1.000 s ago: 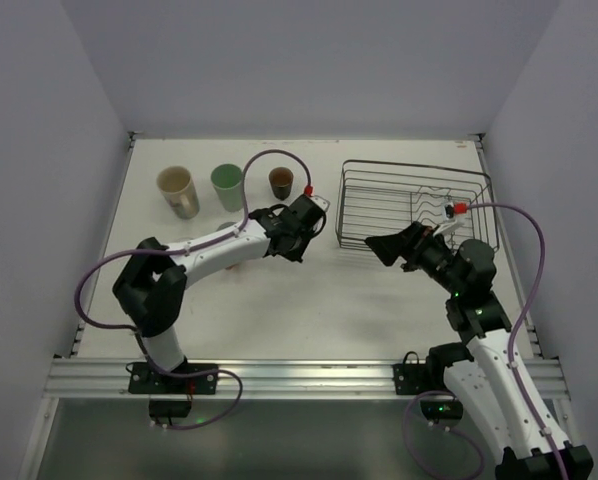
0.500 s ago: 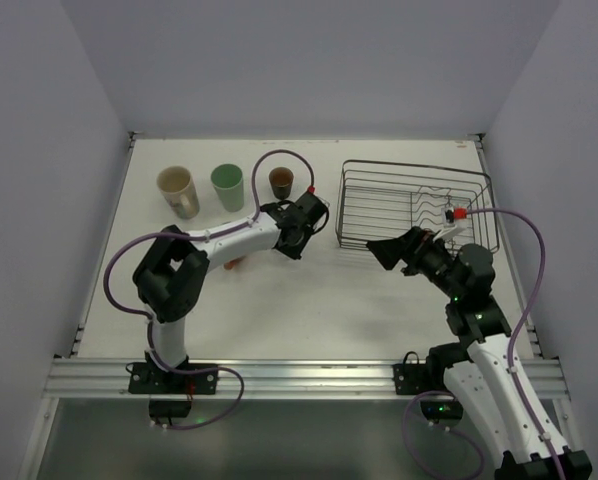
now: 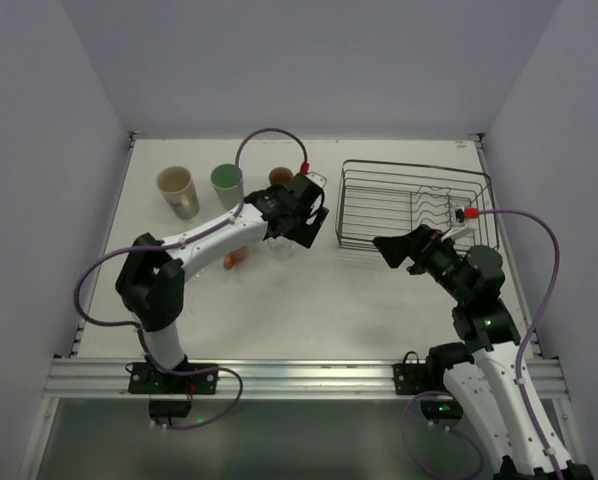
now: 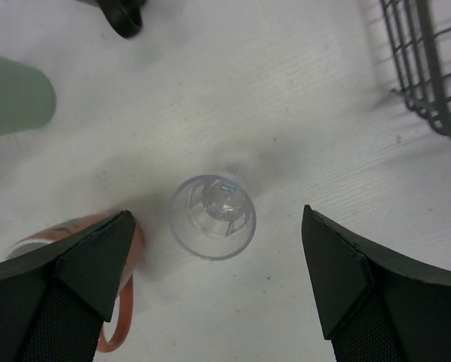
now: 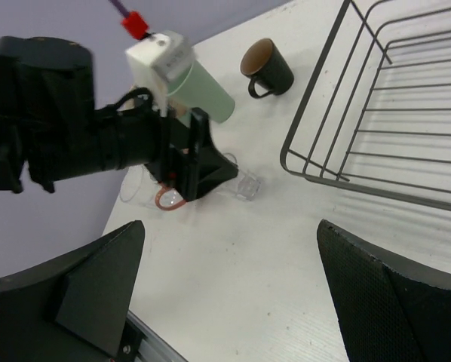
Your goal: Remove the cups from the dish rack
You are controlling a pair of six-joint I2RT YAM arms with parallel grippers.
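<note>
- Though flanked by both fingers [image 4: 82, 264] of the left gripper [image 4: 218, 226], touches neither: clear cup [image 4: 212, 215], upright on the table [image 4: 286, 98], outside the dish rack [image 4: 429, 68] and near its left side.
- Reads as the set-down step for this cup, with release made and retreat already begun.
- Left gripper: spread wide, gripping nothing, hanging directly above the cup.
- Just beside the left finger and partly hidden by the arm: salmon-pink cup [image 3: 234, 261]; cannot tell whether upright or tipped.
- Farther back on the table, in a row: cream cup [image 3: 178, 190], green cup [image 3: 227, 185], dark brown cup [image 3: 280, 177], all out of the rack.
- Right gripper [image 3: 384, 248]: likewise wide open and empty, hovering by the rack's near-left corner, well apart from every cup.
- No cup seen among the rack's wires from overhead; probably close to the end of the unloading, though hard to rule out another clear one against the wires.
- Next: calls for a straight rise of the left arm with no sideways drift, to avoid clipping the clear cup or nudging the pink one, then a look into the rack for anything left.
</note>
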